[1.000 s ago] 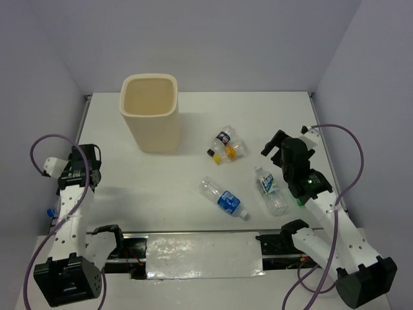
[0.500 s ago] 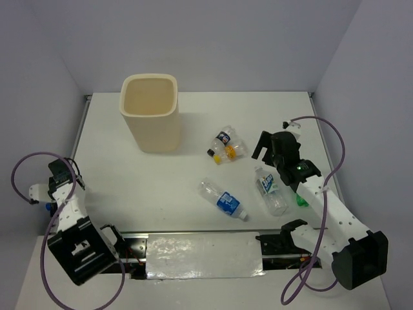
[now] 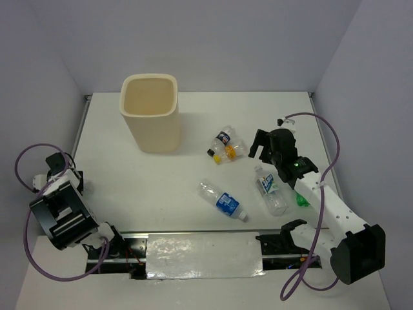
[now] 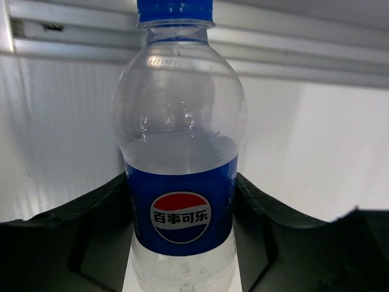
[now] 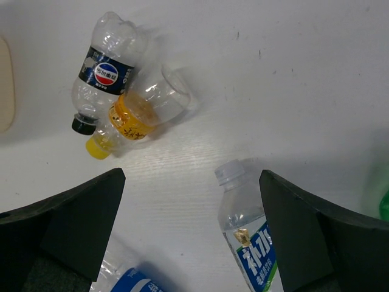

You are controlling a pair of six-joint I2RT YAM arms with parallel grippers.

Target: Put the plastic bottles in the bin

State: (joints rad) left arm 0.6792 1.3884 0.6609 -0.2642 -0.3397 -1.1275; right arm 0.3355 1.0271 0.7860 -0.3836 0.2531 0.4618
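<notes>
Pinching a blue-capped bottle (image 4: 179,121) by its label, one dark finger pressed to each side, the left gripper (image 4: 182,201) is folded back at the near left edge of the table (image 3: 129,181). The bottle looks clear through. Its blue label carries the red, white and blue Pepsi roundel with the characters 百事可乐.

The bin (image 3: 155,132) stands upright at the far left, well apart from every bottle, and its open mouth shows cream inner walls.

The right gripper (image 5: 191,207), fingers spread wide, hovers over the right half of the table. Beneath it a small black-capped bottle (image 5: 106,64) with a dark Pepsi label lies touching a yellow-capped bottle (image 5: 143,109). That one is orange-yellow about its middle; whether this is label or contents I cannot tell. Nearer lie a white-capped bottle (image 5: 246,249) with blue lettering cut off by the frame, a blue-labelled bottle (image 3: 222,199) to its left, and a green bottle (image 3: 301,199) half hidden by the right arm.
</notes>
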